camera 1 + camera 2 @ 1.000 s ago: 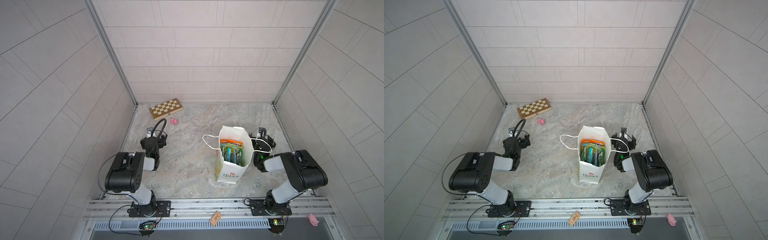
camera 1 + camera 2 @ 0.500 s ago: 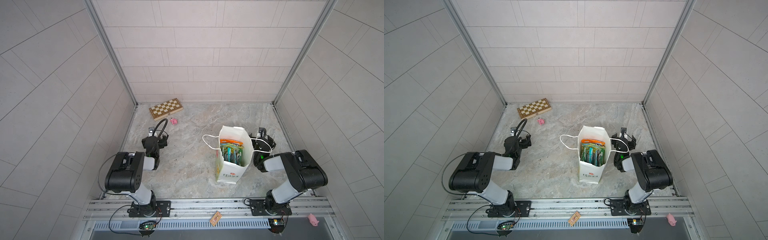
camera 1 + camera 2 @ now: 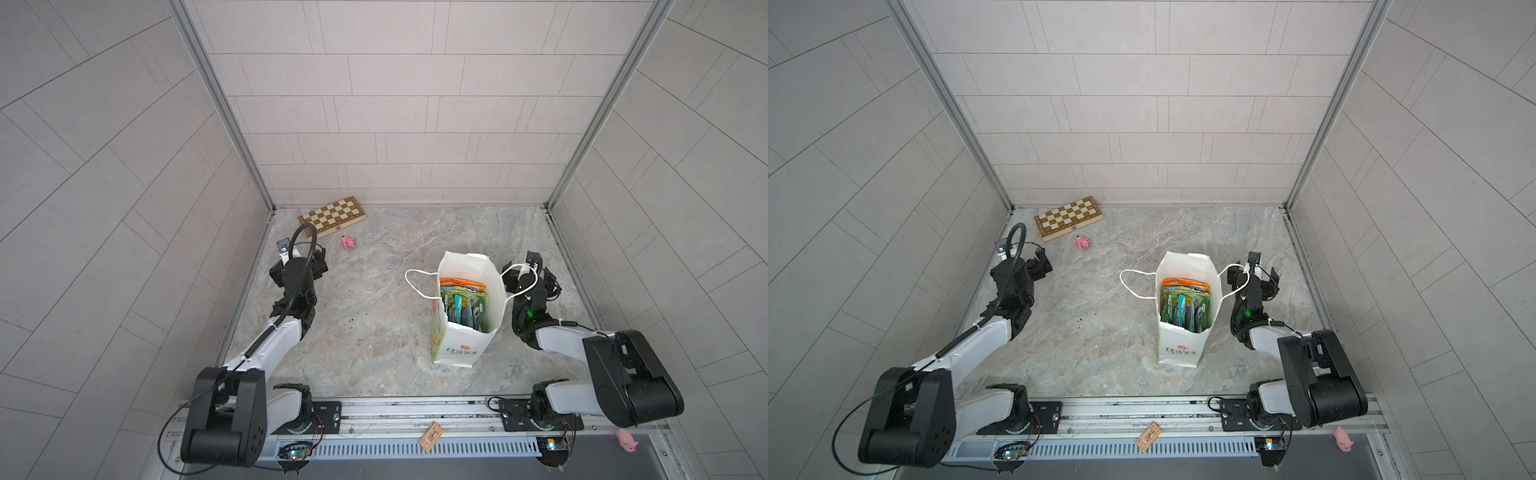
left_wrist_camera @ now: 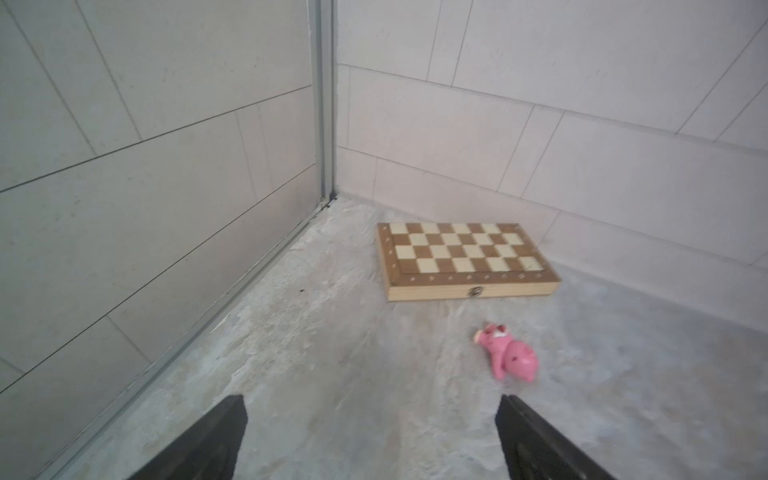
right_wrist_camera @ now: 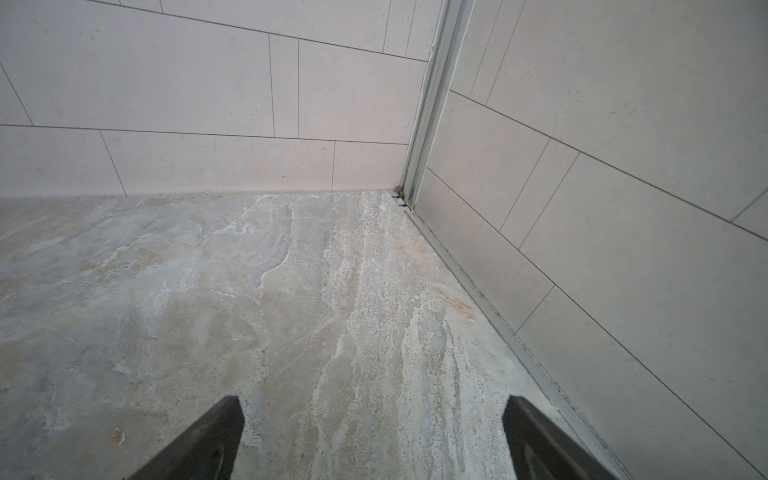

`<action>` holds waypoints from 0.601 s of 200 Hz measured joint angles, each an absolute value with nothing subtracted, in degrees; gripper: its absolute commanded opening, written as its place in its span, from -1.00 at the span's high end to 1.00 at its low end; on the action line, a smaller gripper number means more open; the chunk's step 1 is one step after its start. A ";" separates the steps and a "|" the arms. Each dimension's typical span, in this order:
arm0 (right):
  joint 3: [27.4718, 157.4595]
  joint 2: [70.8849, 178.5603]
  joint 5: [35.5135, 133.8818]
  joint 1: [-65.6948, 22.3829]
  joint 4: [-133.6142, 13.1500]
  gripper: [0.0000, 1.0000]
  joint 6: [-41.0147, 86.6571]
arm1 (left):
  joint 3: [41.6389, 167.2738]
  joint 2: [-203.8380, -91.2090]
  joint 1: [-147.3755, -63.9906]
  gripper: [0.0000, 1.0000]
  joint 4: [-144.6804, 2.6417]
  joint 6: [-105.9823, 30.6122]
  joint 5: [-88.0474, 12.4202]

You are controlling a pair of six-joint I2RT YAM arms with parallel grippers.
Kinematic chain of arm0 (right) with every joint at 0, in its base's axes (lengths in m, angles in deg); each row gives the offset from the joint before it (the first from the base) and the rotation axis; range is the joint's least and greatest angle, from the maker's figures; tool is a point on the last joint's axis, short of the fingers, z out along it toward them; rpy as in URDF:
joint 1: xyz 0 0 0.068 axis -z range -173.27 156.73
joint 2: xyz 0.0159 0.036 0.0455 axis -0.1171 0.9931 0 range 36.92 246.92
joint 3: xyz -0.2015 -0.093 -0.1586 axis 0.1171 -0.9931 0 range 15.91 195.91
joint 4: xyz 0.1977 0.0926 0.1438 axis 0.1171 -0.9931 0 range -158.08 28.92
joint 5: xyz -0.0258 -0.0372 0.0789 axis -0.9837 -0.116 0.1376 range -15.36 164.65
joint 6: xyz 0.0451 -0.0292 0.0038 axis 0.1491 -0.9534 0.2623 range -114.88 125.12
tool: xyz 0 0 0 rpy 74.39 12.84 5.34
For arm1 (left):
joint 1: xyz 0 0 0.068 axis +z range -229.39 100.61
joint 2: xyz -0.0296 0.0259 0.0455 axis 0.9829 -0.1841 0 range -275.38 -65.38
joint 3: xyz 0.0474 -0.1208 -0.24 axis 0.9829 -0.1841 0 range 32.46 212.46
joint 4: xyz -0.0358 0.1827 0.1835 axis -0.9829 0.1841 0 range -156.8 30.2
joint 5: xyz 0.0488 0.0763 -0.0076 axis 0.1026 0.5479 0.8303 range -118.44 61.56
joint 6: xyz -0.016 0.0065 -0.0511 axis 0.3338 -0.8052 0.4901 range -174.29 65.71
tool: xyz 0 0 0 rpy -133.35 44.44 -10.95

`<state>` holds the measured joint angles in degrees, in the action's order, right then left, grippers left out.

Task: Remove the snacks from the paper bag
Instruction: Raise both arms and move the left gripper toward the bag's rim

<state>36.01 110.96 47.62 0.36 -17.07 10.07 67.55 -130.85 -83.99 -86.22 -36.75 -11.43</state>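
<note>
White paper makes the paper bag (image 3: 457, 345), and in both top views it stands upright on the stone floor (image 3: 374, 332), a bit to the right of the middle. Its top is open. The snacks (image 3: 463, 303) are all inside it, standing on edge: 1 orange packet at the back and green and teal ones in front. 1 cord handle (image 3: 415, 282) sticks out to the left. The other cord handle (image 3: 524, 282) loops out toward the right gripper (image 3: 528, 270); I cannot tell if they touch. The right gripper sits just beside the bag with its jaws wide apart. The left gripper (image 3: 318, 266) is well apart from the bag, near the left wall, jaws wide apart too.

In a top view, a chess board (image 3: 1068, 218) lies in the far left corner, with a pink pig toy (image 3: 1082, 242) near it.

In the left wrist view, the left gripper (image 4: 370, 401) is spread wide and holds nothing. The chess board (image 4: 461, 257) and pig toy (image 4: 509, 353) lie ahead of it.

In the right wrist view, the right gripper (image 5: 372, 401) is spread wide over bare floor (image 5: 291, 291) and holds nothing.
</note>
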 measured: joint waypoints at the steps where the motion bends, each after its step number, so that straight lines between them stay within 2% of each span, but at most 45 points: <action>1: 36.10 110.83 47.58 0.36 -17.40 -0.99 10.16 | 67.83 -130.77 -84.02 -1.00 -85.87 -36.51 -11.54; 39: 41.61 102.09 47.03 0.36 -37.38 -0.99 16.13 | 81.23 -126.61 -89.66 -1.00 -66.46 -27.72 -27.43; 77: 42.76 95.03 51.79 0.36 -50.41 -0.99 20.94 | 85.97 -123.38 -95.60 -0.99 -56.73 -21.21 -43.36; 99: 42.26 92.17 55.57 0.36 -54.14 -0.99 22.20 | 87.85 -123.12 -101.04 -0.99 -54.24 -17.89 -47.73; 120: 41.47 90.11 57.69 0.36 -56.18 -0.99 23.19 | 88.70 -122.90 -108.06 -0.85 -53.83 -15.48 -48.74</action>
<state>41.47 90.11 57.69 0.36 -56.18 23.19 88.70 -122.90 -108.06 -53.83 -15.48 -48.74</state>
